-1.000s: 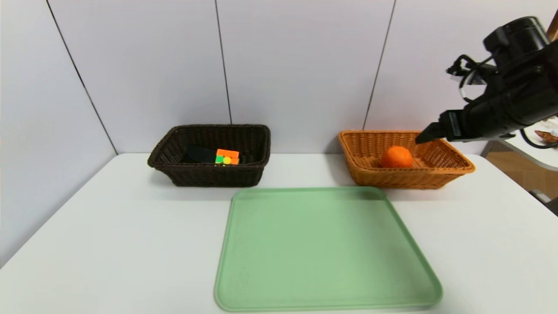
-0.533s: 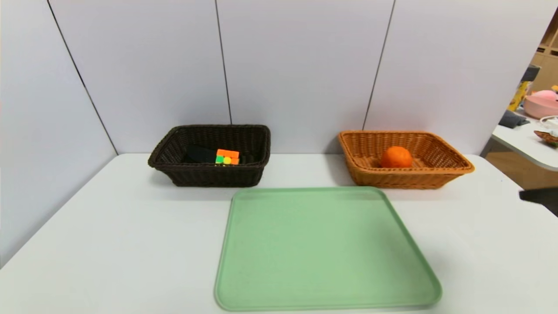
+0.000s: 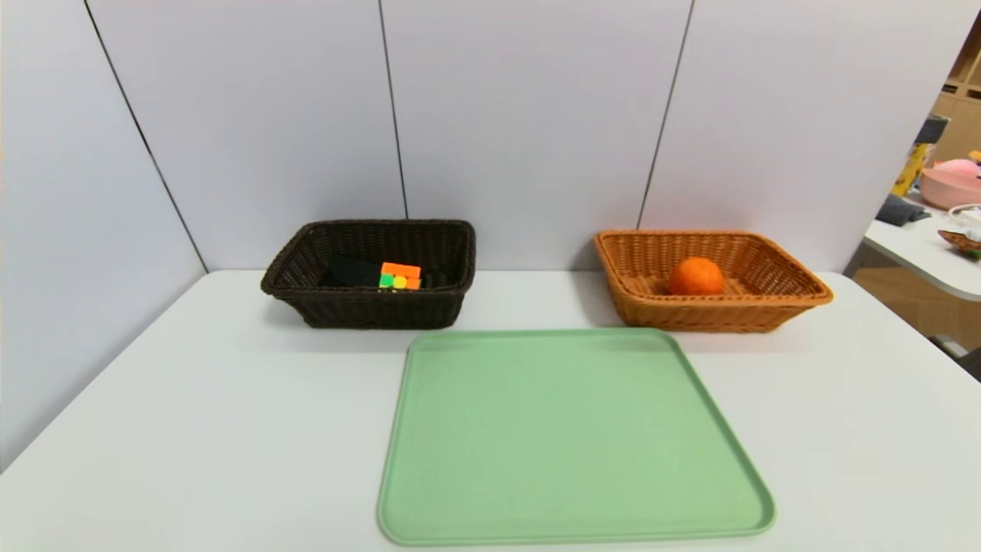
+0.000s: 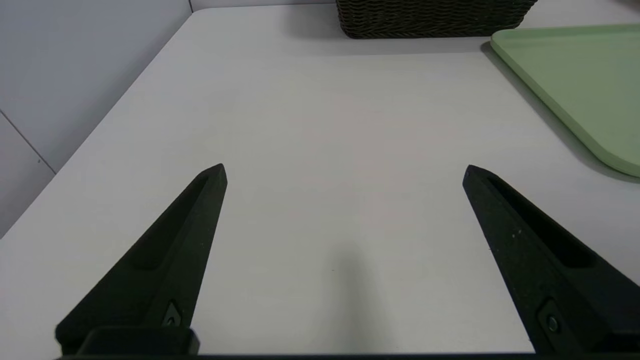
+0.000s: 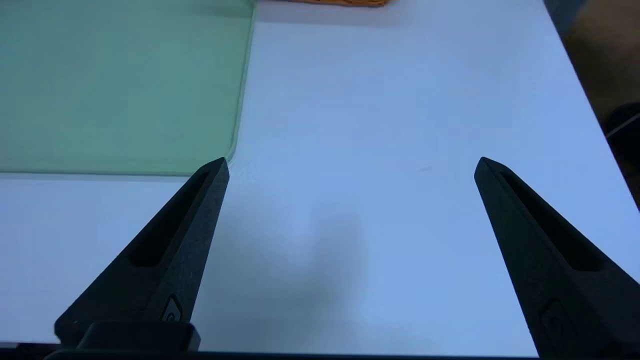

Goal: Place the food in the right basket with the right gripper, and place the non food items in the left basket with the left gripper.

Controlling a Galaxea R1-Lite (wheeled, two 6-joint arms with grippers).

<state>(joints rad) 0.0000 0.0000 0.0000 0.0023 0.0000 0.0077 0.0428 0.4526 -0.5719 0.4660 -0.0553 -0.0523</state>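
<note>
Left gripper [image 4: 345, 167]: jaws spread wide with nothing between them; hangs over bare white table [image 4: 320, 150] at the robot's left, short of every task item; not seen from the head camera

Left basket [image 3: 370, 274]: dark brown wicker, at the far left of the table against the wall panels; its near wall also shows at the far end of the left wrist view [image 4: 432, 20], straight ahead of the left fingers and well apart from them

Pouch [image 3: 351, 271]: black, flat, lying inside the left basket along its length; partly hidden by the near wall

Cube [image 3: 400, 276]: multicoloured, inside the left basket, just beside the pouch or on it; cannot tell which

Tray [image 3: 571, 437]: pale green, bare, between the two baskets and nearer the robot; one edge in each wrist view

Right basket [image 3: 713, 280]: orange-tan wicker, far right of the table; only a sliver of it at the far edge of the right wrist view

Orange [image 3: 697, 276]: round, resting inside the right basket, near its middle

Right gripper [image 5: 350, 162]: jaws splayed and empty; over bare table just beside the tray's near corner; right basket lies ahead of it, well apart

Governing relation: nothing lies ahead of either gripper to fetch; every item sits in its proper basket; sorting judged complete
</note>
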